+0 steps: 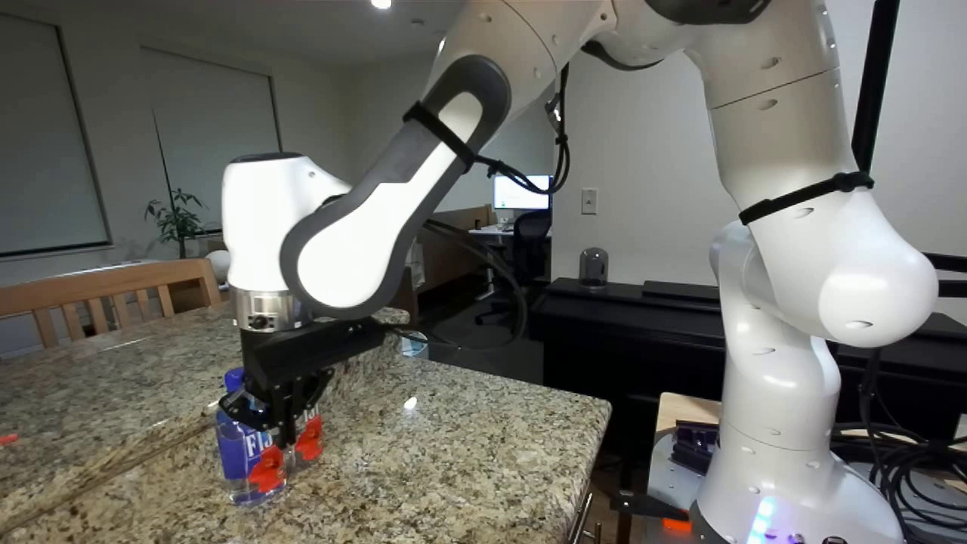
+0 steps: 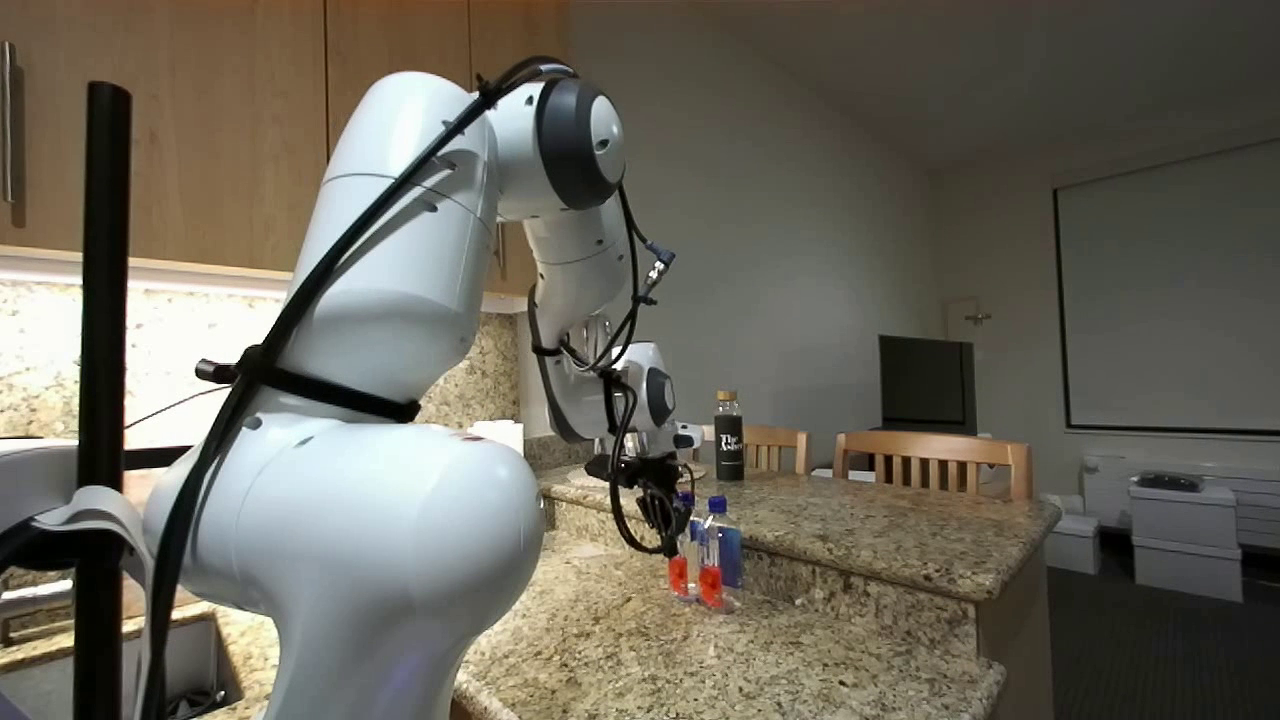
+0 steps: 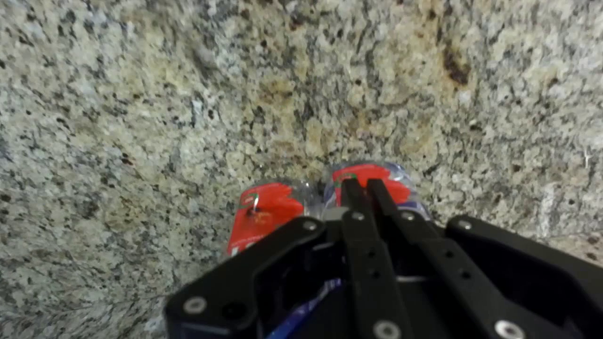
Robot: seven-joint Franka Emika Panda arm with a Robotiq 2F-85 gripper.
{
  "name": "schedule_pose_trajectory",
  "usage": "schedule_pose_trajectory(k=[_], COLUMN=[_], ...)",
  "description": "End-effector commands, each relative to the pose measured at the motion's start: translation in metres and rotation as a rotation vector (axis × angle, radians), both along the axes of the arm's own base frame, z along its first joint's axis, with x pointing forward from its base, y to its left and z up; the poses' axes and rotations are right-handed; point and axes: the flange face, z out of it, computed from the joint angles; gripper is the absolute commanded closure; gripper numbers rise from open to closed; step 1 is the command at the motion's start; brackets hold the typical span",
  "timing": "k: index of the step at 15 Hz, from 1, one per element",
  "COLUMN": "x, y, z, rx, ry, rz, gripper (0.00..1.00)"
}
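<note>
The tool (image 3: 364, 185), slim black fingers together, hangs near two clear bottles (image 2: 717, 558) on speckled granite countertop (image 1: 453, 438).

gloss beside matt

the speckled beige-and-grey granite counter (image 1: 453, 438) is gleaming, smooth and polished. two clear, blue-capped plastic bottles (image 1: 243, 457) are looking slick and glossy. the black two-fingered gripper (image 3: 362, 184) is showing a matt finish, its round silvery metal screws (image 3: 195, 305) glinting. the white rounded robot arm (image 1: 778, 385) is shining smoothly; slatted tan wooden chairs (image 2: 933, 443) are looking satiny.
</note>
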Motion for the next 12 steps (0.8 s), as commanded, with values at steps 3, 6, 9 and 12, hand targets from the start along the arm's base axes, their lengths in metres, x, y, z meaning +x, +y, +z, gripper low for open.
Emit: schedule_pose_trajectory(k=[3,6,9,12], x=[0.036,0.035,0.031,0.021], y=[-0.004,-0.002,0.005,0.015], z=[0.011,0.008,0.01,0.005], rx=[-0.01,-0.005,0.001,0.017], ry=[-0.004,-0.014,-0.009,0.026], rz=[0.01,-0.009,-0.005,0.009], gripper=[0.92,0.92,0.9,0.9])
